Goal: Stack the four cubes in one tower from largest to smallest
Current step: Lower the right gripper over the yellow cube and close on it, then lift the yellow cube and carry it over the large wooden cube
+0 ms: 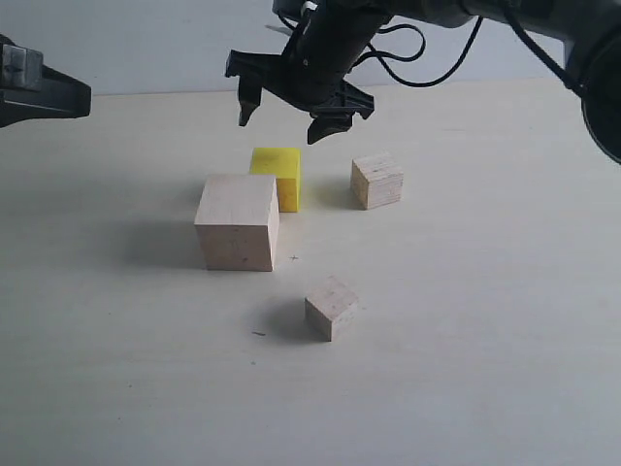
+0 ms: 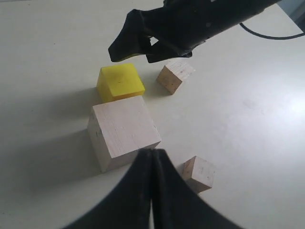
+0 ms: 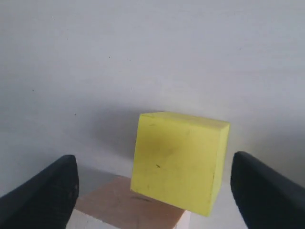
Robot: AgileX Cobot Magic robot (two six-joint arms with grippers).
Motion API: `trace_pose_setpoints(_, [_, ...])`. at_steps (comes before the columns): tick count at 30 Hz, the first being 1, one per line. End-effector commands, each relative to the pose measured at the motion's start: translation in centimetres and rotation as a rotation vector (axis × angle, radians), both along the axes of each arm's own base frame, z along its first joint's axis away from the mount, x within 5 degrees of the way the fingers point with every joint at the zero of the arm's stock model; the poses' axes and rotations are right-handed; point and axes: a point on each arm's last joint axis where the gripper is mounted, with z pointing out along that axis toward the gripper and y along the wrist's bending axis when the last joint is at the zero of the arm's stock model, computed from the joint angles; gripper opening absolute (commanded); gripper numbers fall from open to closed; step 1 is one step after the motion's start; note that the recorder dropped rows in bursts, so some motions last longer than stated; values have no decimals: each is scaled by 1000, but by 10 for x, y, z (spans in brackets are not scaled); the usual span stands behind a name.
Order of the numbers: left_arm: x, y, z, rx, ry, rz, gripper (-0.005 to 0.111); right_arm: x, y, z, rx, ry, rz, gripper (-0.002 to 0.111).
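Note:
The large pale wooden cube [image 1: 238, 221] rests on the table. The yellow cube [image 1: 278, 177] sits just behind it, touching or nearly so. One small wooden cube [image 1: 376, 181] lies to the right of the yellow one, and another [image 1: 331, 307] lies in front. My right gripper [image 1: 283, 124] hangs open above the yellow cube [image 3: 178, 160], its fingers [image 3: 52, 195] spread wider than the cube and clear of it. My left gripper [image 2: 152, 153] is shut on nothing. It hovers at the left, short of the large cube [image 2: 123, 130].
The pale table [image 1: 466, 320] holds only the cubes. The right arm's black body and cables [image 1: 427, 29] reach in from the top right, over the back of the table. The left gripper [image 1: 78, 97] pokes in at the left edge.

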Motion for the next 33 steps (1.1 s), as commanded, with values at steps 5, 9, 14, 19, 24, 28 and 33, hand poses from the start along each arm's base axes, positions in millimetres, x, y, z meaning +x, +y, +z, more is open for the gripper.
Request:
trace_pose_setpoints(5, [-3, 0, 0, -8, 18, -5, 0, -3, 11, -27, -47, 39, -11, 82])
trace_pose_setpoints(9, [-3, 0, -1, -8, 20, -6, 0, -1, 12, -29, -48, 25, -13, 81])
trace_pose_setpoints(14, [-3, 0, 0, -12, 20, -6, 0, 0, 12, -41, -69, 39, -11, 81])
trace_pose_setpoints(19, [-3, 0, 0, -12, 20, -6, 0, 2, 13, -48, -60, 41, -18, 81])
trace_pose_setpoints(24, [-3, 0, 0, -12, 20, -6, 0, 4, 14, -48, -47, 16, -26, 79])
trace_pose_setpoints(28, [-3, 0, 0, -12, 20, -6, 0, 4, 14, -48, -49, 20, -24, 62])
trace_pose_setpoints(33, [-3, 0, 0, -12, 20, -6, 0, 1, 11, -47, -83, 41, -8, 28])
